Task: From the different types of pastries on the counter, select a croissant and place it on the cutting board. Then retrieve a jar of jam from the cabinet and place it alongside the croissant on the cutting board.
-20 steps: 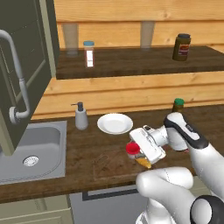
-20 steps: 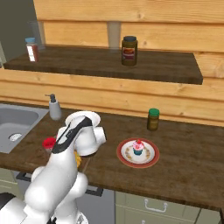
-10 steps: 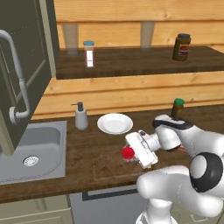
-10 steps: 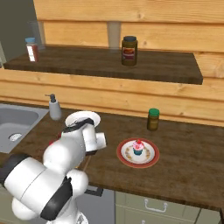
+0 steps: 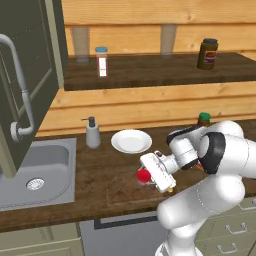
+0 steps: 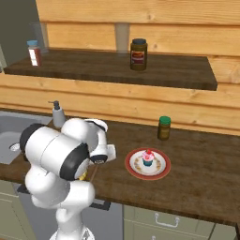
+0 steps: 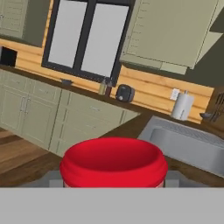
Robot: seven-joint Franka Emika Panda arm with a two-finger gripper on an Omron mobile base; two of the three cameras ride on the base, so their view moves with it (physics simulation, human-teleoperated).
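The gripper (image 5: 146,176) is clasping a red-lidded jar (image 5: 144,175) by its sides and holding it tipped over above the dark wooden counter (image 5: 105,182), just in front of an empty white plate (image 5: 131,141). In the hand view the jar's red lid (image 7: 113,162) is facing the camera at the bottom of the frame. A soap dispenser (image 5: 92,133) is standing beside the sink (image 5: 35,167). In the right base view a cupcake (image 6: 148,158) is sitting on a red-rimmed plate (image 6: 147,163), with a green-lidded jar (image 6: 163,128) near it. On the shelf (image 6: 117,69) a brown jar (image 6: 138,54) is standing upright.
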